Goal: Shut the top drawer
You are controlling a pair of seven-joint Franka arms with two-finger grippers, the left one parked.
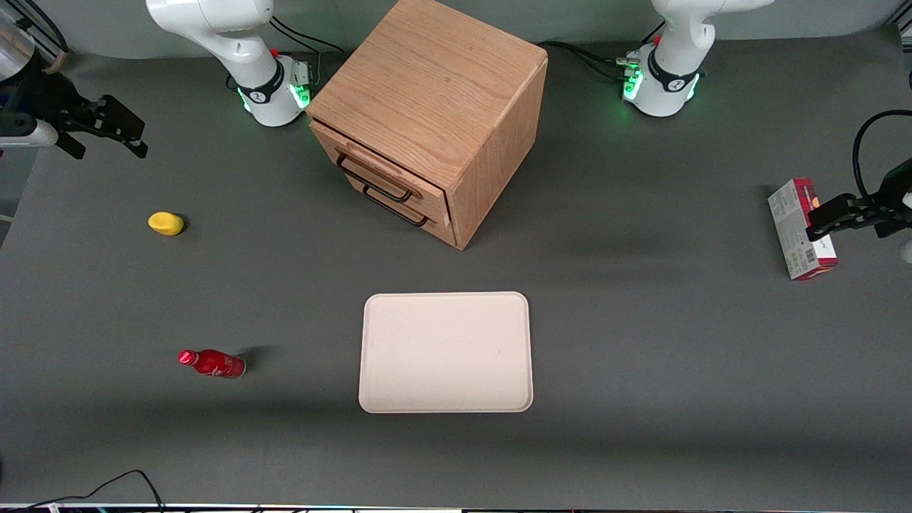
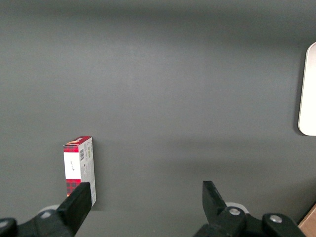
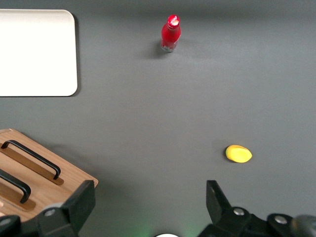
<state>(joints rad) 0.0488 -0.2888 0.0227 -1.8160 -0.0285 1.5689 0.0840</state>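
Top drawer (image 1: 377,169), upper of two light oak fronts with thin black wire handles in the oak cabinet (image 1: 434,92), sticks out slightly past the cabinet face, so it's not shut yet. Cabinet sits near the arm bases, farther from the front camera than the pale rectangular tray (image 1: 447,352).

My gripper (image 1: 107,128) hangs high at the working arm's end of the table, well apart from the drawer, jaws apart and empty.

Risks, my read:
- Cabinet stands skewed to the table edges. A push not square to the front could slide or spin the whole cabinet instead of seating the drawer.
- Lower drawer (image 1: 399,205) has the same handle just below; coming in low hits the wrong front.
- Fingers could snag the wire handle (image 1: 372,179).

Orientation: front faces toward the working arm's end and somewhat toward the front camera. Its long axis runs horizontal along that face; travel is perpendicular, into the cabinet.
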